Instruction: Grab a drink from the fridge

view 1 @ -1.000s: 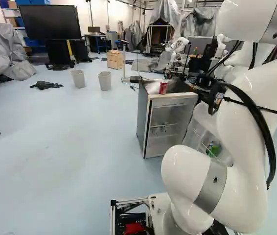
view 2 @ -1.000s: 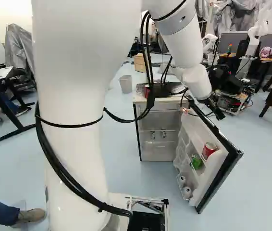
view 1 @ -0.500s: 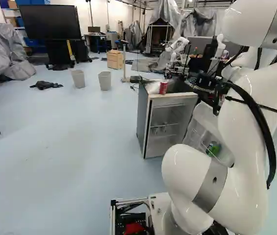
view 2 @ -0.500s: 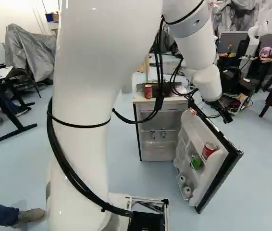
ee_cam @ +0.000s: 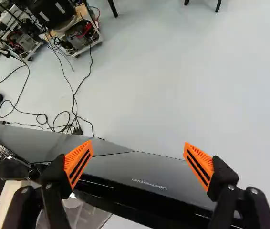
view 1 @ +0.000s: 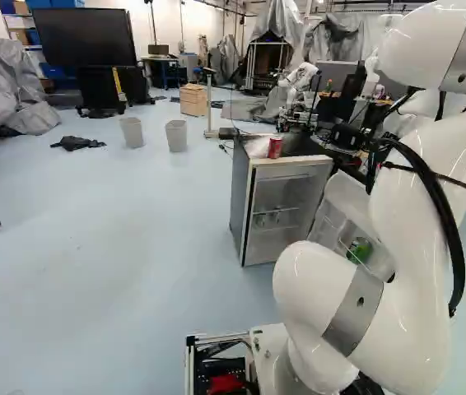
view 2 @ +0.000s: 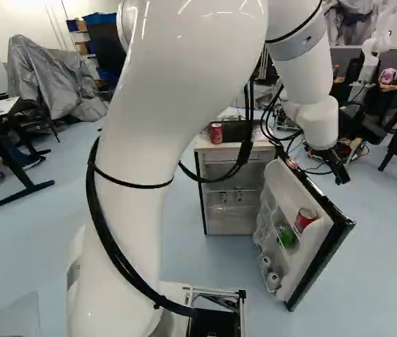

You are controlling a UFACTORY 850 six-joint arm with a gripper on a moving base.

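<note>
gripper point(view 2: 341, 174) hovering near the fridge door point(view 2: 305, 254), fingers standing wide apart, red can point(view 2: 304, 219) and green can point(view 2: 287, 236) sitting in door racks, arm point(view 1: 406, 218) hiding the red one in the left base view

Obstacle: fridge door point(view 2: 314, 246), swung wide, crossing below the fingers point(view 2: 340, 172). Obstacle: red can point(view 2: 216, 133), upright on the fridge top point(view 1: 303, 146). Free: fridge mouth point(view 2: 230, 222), facing the base; air over floor point(view 2: 381, 260) beyond the door.

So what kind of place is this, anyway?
Probably a robotics lab or workshop: another white robot arm stands at the back, cables trail across the floor, and grey sheeting covers equipment.
</note>
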